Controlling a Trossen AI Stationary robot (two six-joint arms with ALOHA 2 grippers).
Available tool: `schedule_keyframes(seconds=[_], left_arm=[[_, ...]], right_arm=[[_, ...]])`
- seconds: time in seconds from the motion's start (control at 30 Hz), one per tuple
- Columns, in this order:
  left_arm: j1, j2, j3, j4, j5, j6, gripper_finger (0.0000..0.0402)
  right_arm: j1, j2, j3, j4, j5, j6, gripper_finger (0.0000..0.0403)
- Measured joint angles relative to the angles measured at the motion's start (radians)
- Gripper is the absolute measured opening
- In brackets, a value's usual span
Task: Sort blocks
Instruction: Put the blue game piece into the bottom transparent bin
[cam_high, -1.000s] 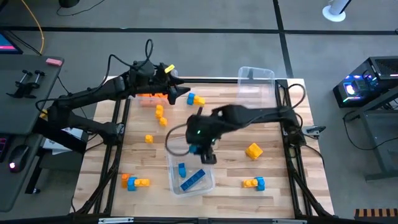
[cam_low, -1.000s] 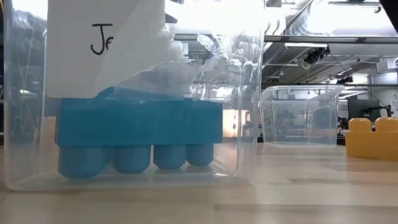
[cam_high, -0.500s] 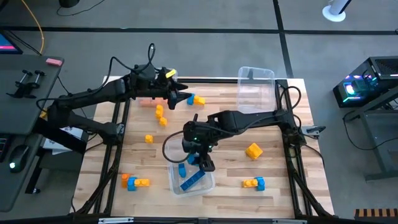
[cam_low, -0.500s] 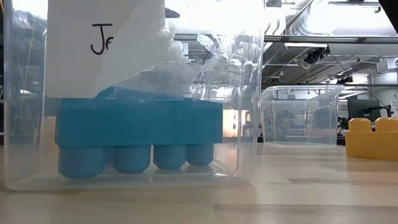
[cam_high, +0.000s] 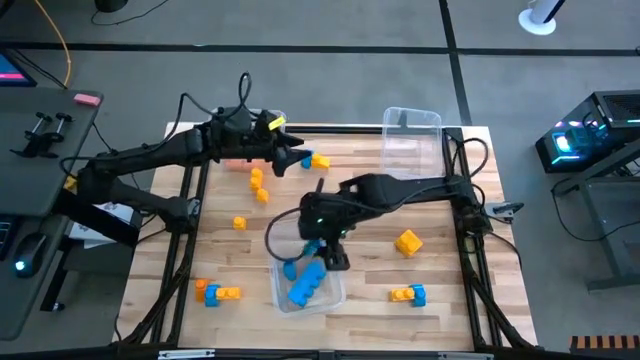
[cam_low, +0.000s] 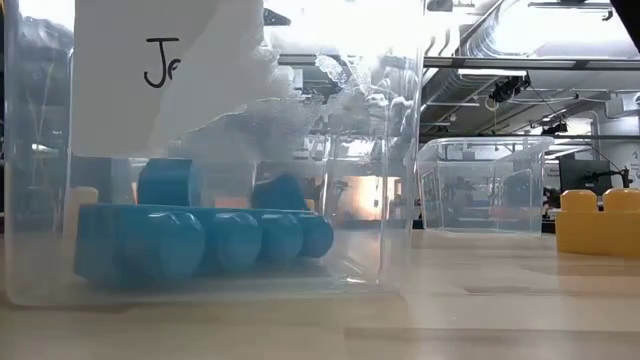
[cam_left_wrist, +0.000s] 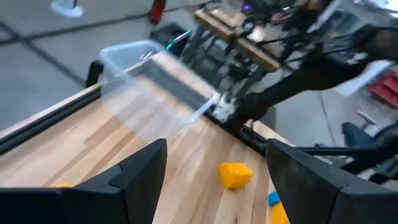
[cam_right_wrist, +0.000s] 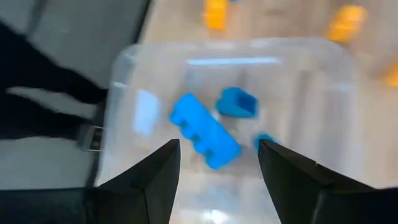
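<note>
My right gripper (cam_high: 326, 252) hovers open over the near clear bin (cam_high: 283, 300), touching nothing. Inside the bin lie a long blue brick (cam_right_wrist: 204, 131) and two small blue blocks (cam_right_wrist: 237, 102), (cam_right_wrist: 263, 141); the low view shows the long brick (cam_low: 200, 245) on its side on the bin floor. My left gripper (cam_high: 292, 159) is open and empty above the table's far part, beside a blue and yellow cluster (cam_high: 318, 160). Loose on the table are orange blocks (cam_high: 257, 181), a yellow block (cam_high: 407, 242) and mixed clusters (cam_high: 218, 292), (cam_high: 407, 294).
A second clear bin (cam_high: 412, 143) stands at the far right corner, also seen in the left wrist view (cam_left_wrist: 146, 70). Orange pieces (cam_high: 243, 153) lie under the left arm. Black frame rails run along the table's left and right edges. Bare wood shows between the blocks.
My right gripper has hovered over the near bin, shifting slightly. A small blue block has dropped into the bin, and the long blue brick has tipped from standing on its studs onto its side. My left gripper has drifted a little toward the near side.
</note>
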Motion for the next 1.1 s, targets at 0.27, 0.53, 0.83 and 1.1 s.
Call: schedule_keyframes(seconds=[0.27, 0.53, 0.83, 1.1], left_arm=[[0.126, 0.388, 0.471, -0.572, -0.037, 0.218, 0.0259], [0.207, 0.735, 0.692, -0.73, -0.11, 0.157, 0.0259], [0.251, 0.923, 0.718, -0.794, -0.128, 0.133, 0.0259], [0.261, 0.953, 0.715, -0.812, -0.164, 0.142, 0.0257]], right_arm=[[-0.013, -0.236, -0.015, -0.07, 0.312, 0.06, 0.0215], [-0.019, -0.377, -0.016, -0.077, 0.47, 0.21, 0.0216], [0.009, -0.372, -0.052, -0.083, 0.491, 0.22, 0.0216], [0.008, -0.371, -0.155, -0.085, 0.489, 0.227, 0.0216]])
